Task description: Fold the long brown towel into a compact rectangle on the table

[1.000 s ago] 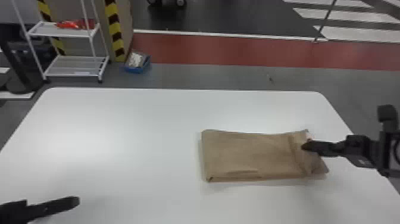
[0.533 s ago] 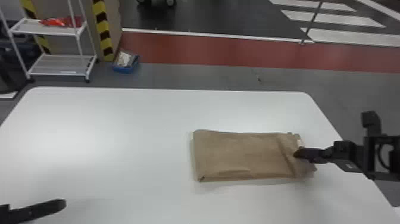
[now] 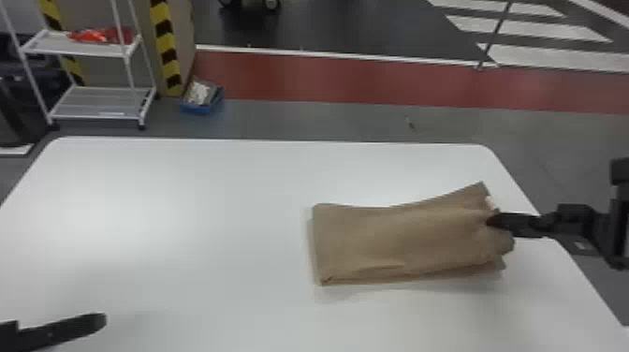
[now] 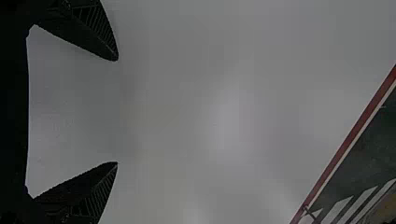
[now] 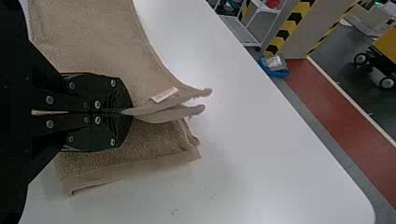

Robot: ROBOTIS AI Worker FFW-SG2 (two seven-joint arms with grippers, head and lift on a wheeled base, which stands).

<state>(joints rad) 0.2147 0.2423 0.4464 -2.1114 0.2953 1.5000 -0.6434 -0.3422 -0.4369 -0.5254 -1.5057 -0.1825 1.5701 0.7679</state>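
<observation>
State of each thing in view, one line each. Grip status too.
Brown towel: folded in layers, right end pinched and raised off the table.
Right end effector: shut on the towel's end.
Left end effector: open, nothing between its fingers.
Table: bearing the towel.
Shelf rack: upright, red item on upper shelf.
Blue bin: on the floor, open, pale contents inside.
</observation>
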